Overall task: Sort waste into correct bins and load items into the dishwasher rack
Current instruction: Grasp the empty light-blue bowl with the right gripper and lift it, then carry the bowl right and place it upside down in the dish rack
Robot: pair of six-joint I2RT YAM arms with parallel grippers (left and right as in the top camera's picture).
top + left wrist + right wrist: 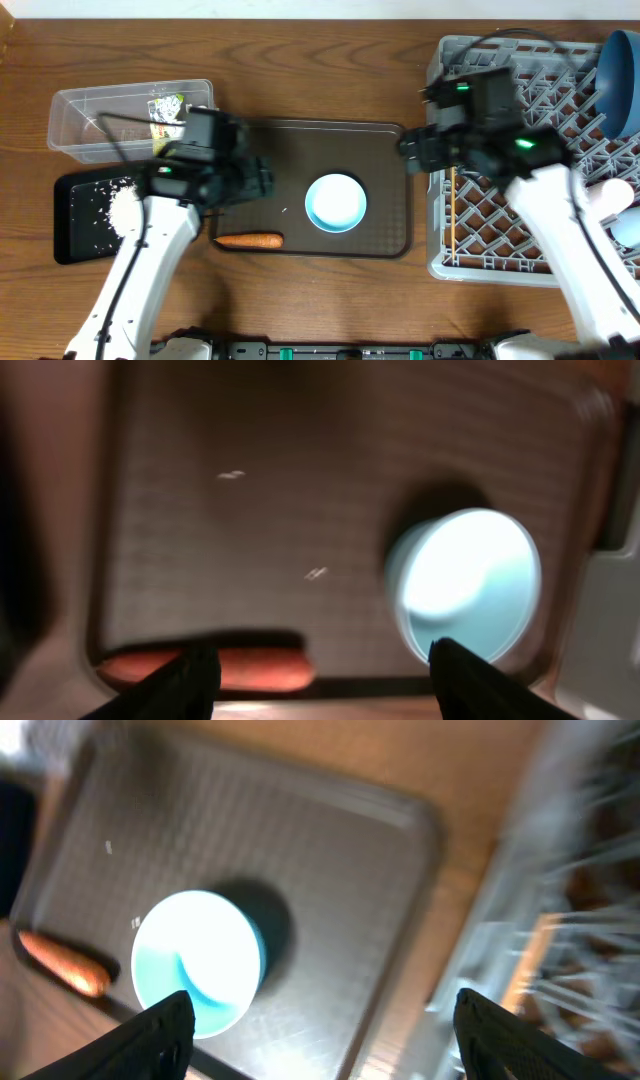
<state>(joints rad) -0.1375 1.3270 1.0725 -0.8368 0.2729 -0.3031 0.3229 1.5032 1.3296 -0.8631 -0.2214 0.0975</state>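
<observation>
Black tray [73, 245] holds rice [120, 207]; clear tub [90, 125] holds wrapper [168, 108].

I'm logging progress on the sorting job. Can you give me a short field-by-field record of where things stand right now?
left fingers: open, empty, above the dark brown serving tray
right fingers: open, empty, at the left edge of the grey plastic dishwasher rack
pale blue bowl: upright on the serving tray
orange carrot-like stick: lying at the serving tray's near edge
clear plastic tub: holds the yellow-green printed wrapper
flat black tray: holds loose white rice
rack contents: dark blue plate, wooden chopsticks
</observation>
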